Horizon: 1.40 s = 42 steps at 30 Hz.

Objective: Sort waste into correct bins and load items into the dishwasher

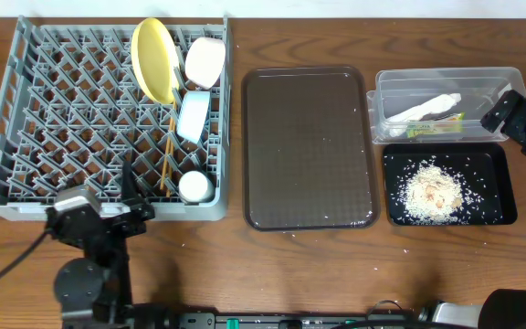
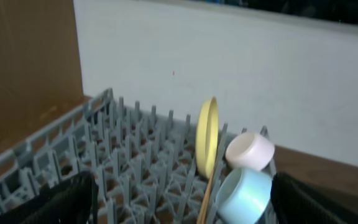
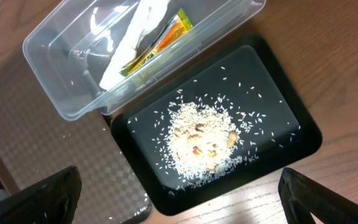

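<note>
The grey dishwasher rack (image 1: pixel 62 119) holds the yellow plate (image 1: pixel 153 59) on edge, the white bowl (image 1: pixel 205 61), the light blue bowl (image 1: pixel 194 114), the chopsticks (image 1: pixel 167 151) and the small white cup (image 1: pixel 194 185). My left gripper (image 1: pixel 99 203) hangs open at the rack's near edge, holding nothing; its wrist view shows the plate (image 2: pixel 207 137) and the blue bowl (image 2: pixel 244 196). The clear tub (image 1: pixel 496 82) contains the tissue (image 1: pixel 427 108) and the wrapper (image 1: pixel 436 128). Crumbs (image 1: pixel 432 190) lie piled in the black tray (image 1: pixel 500 183). My right gripper (image 1: pixel 505 111) is open and empty above these bins.
A dark brown serving tray (image 1: pixel 309 146) lies between the rack and the bins, with a few grains on it. Stray grains dot the wooden table near the trays' front edges. The black tray (image 3: pixel 291 106) touches the tub (image 3: pixel 48 37).
</note>
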{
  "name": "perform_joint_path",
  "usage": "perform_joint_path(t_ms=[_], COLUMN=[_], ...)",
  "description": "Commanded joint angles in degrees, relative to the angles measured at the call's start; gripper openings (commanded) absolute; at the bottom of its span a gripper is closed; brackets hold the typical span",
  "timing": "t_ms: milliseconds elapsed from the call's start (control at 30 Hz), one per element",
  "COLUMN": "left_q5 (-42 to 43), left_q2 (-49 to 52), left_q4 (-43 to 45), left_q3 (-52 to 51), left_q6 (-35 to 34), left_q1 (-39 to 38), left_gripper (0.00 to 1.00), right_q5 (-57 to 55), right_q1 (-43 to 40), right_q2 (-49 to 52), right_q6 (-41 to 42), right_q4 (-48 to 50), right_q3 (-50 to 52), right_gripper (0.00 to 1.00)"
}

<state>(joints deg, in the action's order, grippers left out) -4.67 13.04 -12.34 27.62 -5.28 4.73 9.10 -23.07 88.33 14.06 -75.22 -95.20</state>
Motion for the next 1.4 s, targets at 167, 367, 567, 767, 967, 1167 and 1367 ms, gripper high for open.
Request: perform_joint_path(t_ms=[167,367,567,767,967,1167,1367], left_q5=[0.98,1.01,0.94,0.5,0.52,0.61,0.61], left_q2=[-8.46,-11.74,-12.76,-12.94,-12.94,-12.94,-12.74], left_q4=[9.38,10.69,10.75,10.71,8.83,8.55,8.55], left_q3=[-15.08,-20.72,-23.5,-25.53,-27.39,-27.39,-27.39], left_q6=[0.72,0.7,0.76,0.76,0.76,0.98,0.98], left_q1=[0.24,0.24,0.24,0.24,0.24,0.24,0.24], left_gripper=[0.9,0.9,0.91,0.9,0.91,0.91,0.91], right_q5=[-0.28,-0.28,-0.28,-0.28,-0.28,-0.28,-0.28], right_q1=[-0.17,-0.17,-0.17,-0.17,-0.17,-0.17,-0.17], right_q2=[-1.01,-1.01,-1.01,-1.01,-1.01,-1.01,-1.01], right_q6=[0.48,0.48,0.48,0.48,0.48,0.48,0.48], right_q4=[-0.04,-0.04,-0.04,-0.04,-0.04,-0.04,-0.04], right_q3=[-0.63,-0.63,-0.63,-0.63,-0.63,-0.63,-0.63], right_gripper=[0.99,0.99,0.99,0.99,0.99,0.99,0.99])
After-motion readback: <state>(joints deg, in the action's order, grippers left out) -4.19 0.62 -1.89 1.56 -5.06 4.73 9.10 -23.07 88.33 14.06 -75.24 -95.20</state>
